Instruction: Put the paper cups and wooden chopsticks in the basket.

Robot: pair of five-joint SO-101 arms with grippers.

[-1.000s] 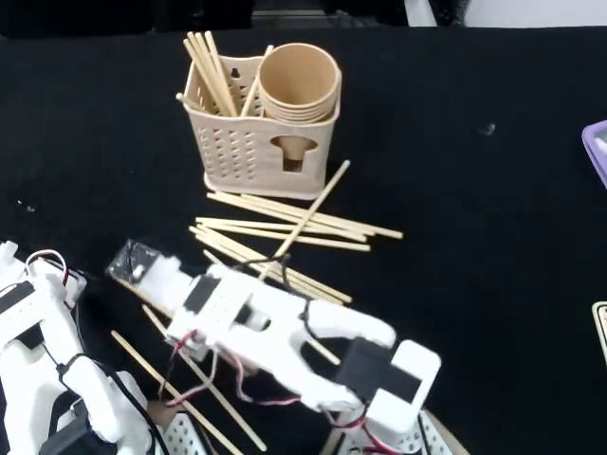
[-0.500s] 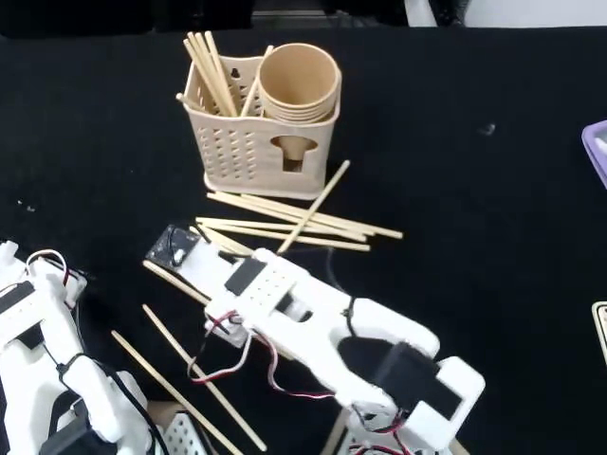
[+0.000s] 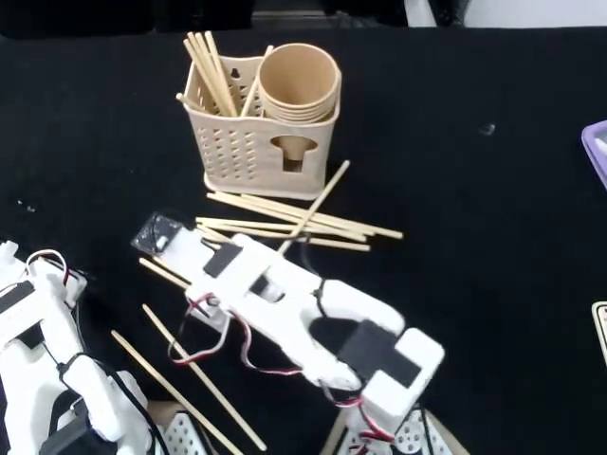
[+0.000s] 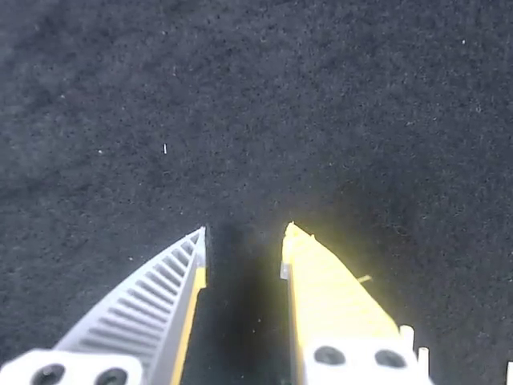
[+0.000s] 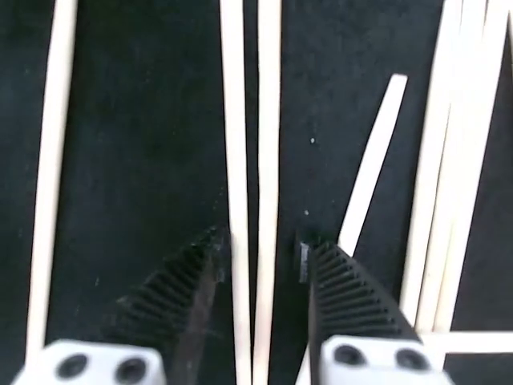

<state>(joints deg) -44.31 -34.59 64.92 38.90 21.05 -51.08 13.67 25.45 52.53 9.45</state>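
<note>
Position of right gripper [image 5: 260, 241]: low over the black cloth [image 5: 136, 120], jaws parted narrowly, a pair of chopsticks [image 5: 235, 144] lying in the gap between them; no clamping is evident, and contact with either finger cannot be confirmed. Long axis of the pair: in line with the fingers, running out ahead of the tips, so a closing stroke would meet the sticks across their width; judged a sound alignment for a pinch. One stick sits nearer one finger, the other near the middle of the gap; risk noted that one slips out or the two cross as the jaws close. Neighbouring sticks [image 5: 449, 144] lie just beside the outer face of one finger, roughly parallel; a snag is possible. From the high view, the right arm [image 3: 285, 294] stretches to the near edge of the loose pile [image 3: 294, 227], which lies just in front of the basket [image 3: 248, 152]; paper cups [image 3: 299, 85] and several chopsticks [image 3: 211, 71] stand inside it. Left gripper [image 4: 243, 237]: jaws apart, nothing between them, over bare cloth; left arm [image 3: 47, 351] well apart from the pile, hence the right arm is the nearer.
</note>
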